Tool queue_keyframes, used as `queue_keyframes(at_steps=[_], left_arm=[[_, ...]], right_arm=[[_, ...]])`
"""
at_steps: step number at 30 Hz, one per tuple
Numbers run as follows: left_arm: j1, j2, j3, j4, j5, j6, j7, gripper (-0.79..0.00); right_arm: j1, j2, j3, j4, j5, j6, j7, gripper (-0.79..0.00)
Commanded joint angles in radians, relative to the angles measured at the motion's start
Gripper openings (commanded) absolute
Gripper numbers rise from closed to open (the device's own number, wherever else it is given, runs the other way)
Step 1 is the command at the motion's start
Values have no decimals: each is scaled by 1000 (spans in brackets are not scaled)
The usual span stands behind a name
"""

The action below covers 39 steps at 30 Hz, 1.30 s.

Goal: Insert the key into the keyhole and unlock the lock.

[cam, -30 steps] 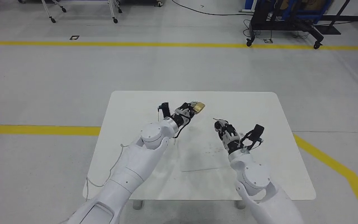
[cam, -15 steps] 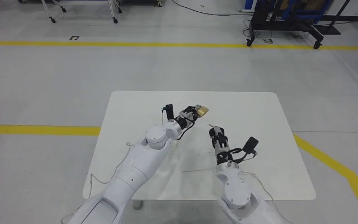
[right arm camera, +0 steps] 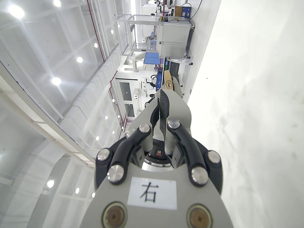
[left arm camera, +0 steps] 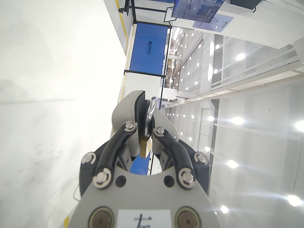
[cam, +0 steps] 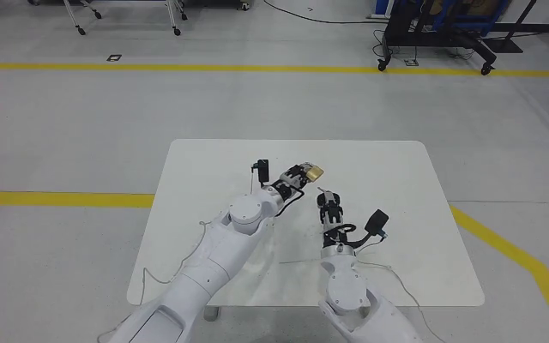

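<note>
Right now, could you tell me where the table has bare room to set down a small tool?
The table is bare along its far edge beyond the lock, at its far-left corner, and across its whole right side. The middle is crowded: the left claw, holding the lock, and the right claw sit close together there.

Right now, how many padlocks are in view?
1. The brass padlock is clamped in the fingers of the left gripper above the table; the arms could hide another.
</note>
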Motion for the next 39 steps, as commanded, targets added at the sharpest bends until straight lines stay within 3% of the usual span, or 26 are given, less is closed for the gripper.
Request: queue_keyframes(at_steps=[1, 14, 39], left_arm=[[1, -1, -1, 0, 4, 0, -1, -785], [12, -6, -20, -10, 34, -1, -21, -785], [21, -20, -39, -15, 74, 14, -33, -785]], right_arm=[[8, -6, -5, 10, -4, 4, -16, -785], [59, -47, -9, 67, 6, 36, -55, -785], [38, -93, 28, 78, -36, 32, -65, -785]])
